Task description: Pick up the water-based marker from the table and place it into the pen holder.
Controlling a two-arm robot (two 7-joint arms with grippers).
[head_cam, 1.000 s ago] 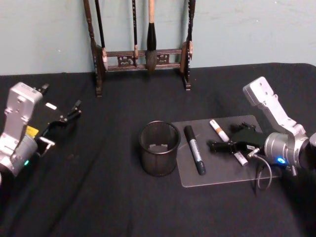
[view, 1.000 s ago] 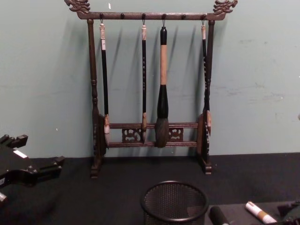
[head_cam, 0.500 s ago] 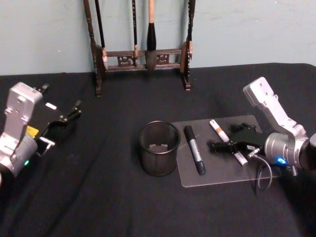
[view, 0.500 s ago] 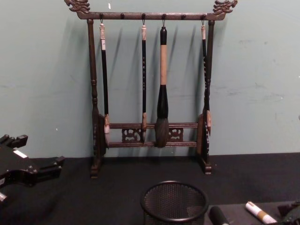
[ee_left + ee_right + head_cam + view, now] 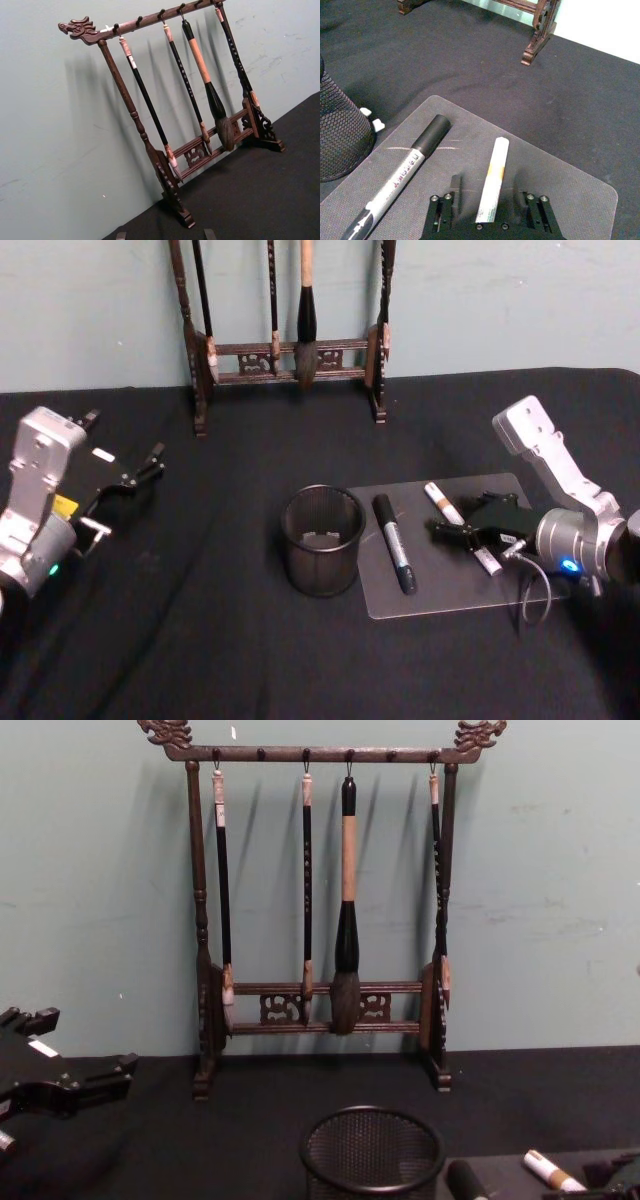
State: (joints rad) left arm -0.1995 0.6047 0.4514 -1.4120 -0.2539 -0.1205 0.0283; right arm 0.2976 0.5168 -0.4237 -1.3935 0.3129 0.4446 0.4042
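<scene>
The water-based marker [image 5: 442, 503], white with a tan band, lies on a clear mat [image 5: 450, 585] on the table [image 5: 200, 640], right of the pen holder [image 5: 322, 540], a black mesh cup. My right gripper [image 5: 468, 523] is partly open and closing, and low over the marker's near end. In the right wrist view the marker [image 5: 493, 175] lies between the two fingers [image 5: 455, 186] without touching either. The chest view shows the pen holder [image 5: 372, 1152] with the marker [image 5: 549, 1171] to its right. My left gripper [image 5: 128, 483] hangs open at the far left, away from both.
A black marker [image 5: 394, 542] lies on the mat between the pen holder and the white marker. A tall carved wooden brush rack [image 5: 285, 350] with hanging brushes stands at the back against the wall. The black cloth around the cup is bare.
My right gripper has begun to close and now straddles the white marker's near end. The left arm and the objects have not moved.
</scene>
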